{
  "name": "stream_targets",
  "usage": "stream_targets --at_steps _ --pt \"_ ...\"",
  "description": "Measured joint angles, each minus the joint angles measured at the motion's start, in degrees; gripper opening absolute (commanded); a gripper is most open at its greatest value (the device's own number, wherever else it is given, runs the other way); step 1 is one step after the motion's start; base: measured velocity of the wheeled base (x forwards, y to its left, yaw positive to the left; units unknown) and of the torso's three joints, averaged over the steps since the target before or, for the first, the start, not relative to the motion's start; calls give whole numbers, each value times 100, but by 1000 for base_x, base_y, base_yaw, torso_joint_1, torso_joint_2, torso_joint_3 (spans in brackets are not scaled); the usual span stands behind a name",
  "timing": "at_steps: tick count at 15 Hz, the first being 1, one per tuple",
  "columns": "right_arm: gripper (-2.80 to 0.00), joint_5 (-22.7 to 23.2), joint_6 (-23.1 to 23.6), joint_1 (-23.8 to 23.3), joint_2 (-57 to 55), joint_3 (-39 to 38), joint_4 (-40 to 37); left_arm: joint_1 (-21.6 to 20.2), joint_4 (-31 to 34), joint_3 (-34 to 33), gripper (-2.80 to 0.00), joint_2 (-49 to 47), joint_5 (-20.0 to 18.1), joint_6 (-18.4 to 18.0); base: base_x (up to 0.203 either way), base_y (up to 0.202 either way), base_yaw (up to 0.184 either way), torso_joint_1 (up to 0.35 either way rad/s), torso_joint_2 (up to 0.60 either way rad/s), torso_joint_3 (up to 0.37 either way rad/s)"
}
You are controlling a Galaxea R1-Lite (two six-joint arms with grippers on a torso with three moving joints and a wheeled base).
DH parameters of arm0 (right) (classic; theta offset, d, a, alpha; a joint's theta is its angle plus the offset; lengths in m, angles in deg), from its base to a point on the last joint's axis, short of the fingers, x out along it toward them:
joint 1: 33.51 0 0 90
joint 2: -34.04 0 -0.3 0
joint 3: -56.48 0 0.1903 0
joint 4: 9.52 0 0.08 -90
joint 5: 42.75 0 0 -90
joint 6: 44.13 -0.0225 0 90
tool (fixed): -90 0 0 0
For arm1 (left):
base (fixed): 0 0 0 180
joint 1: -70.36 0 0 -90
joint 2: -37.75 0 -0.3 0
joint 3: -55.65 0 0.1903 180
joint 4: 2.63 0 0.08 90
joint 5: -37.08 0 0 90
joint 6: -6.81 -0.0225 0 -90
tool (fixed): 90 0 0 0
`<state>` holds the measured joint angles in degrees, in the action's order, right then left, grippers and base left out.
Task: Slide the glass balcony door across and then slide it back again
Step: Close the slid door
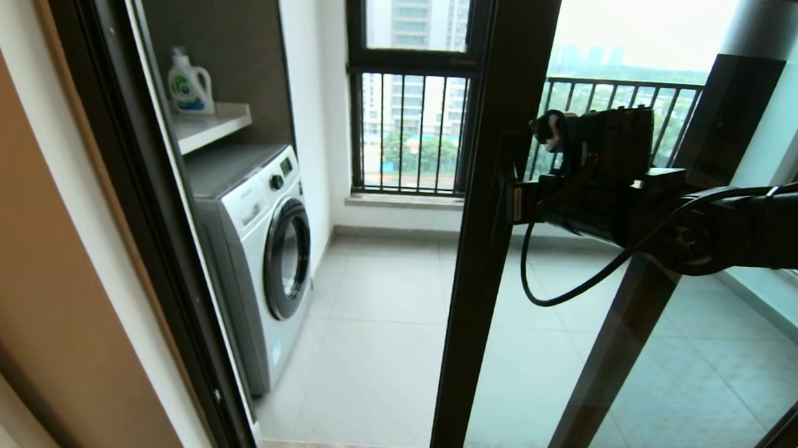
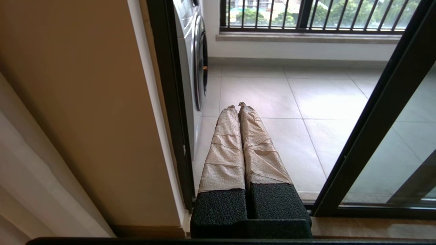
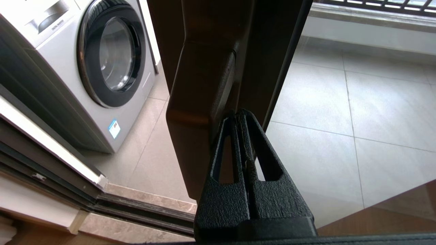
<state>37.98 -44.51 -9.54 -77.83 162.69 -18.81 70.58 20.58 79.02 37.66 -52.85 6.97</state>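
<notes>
Right gripper pressed to the door's edge, doorway partly open.

The right gripper point(image 3: 240, 117), fingers closed together and holding nothing, touches the dark frame of the glass balcony door point(image 1: 490, 209), which stands mid-scene. The left gripper point(image 2: 237, 106), fingers also closed and empty, points level toward the open doorway.

Glossy dark metal, clear glass: the glass balcony door point(image 1: 480, 257).
Beside its frame, matt, grainy black right gripper point(image 3: 240, 115); crinkled tan-wrapped left gripper point(image 2: 237, 106).
</notes>
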Motion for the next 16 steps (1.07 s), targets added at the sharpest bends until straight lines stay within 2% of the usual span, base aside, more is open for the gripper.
stream_targets --at_steps 9,16 --pt "-280 -268 -84 545 -311 291 -15 -1 0 0 -280 0 0 0 0 0 0 0 0 0" --pt "-280 -509 -130 808 -659 894 -16 0 0 0 -280 0 0 0 0 0 0 0 0 0"
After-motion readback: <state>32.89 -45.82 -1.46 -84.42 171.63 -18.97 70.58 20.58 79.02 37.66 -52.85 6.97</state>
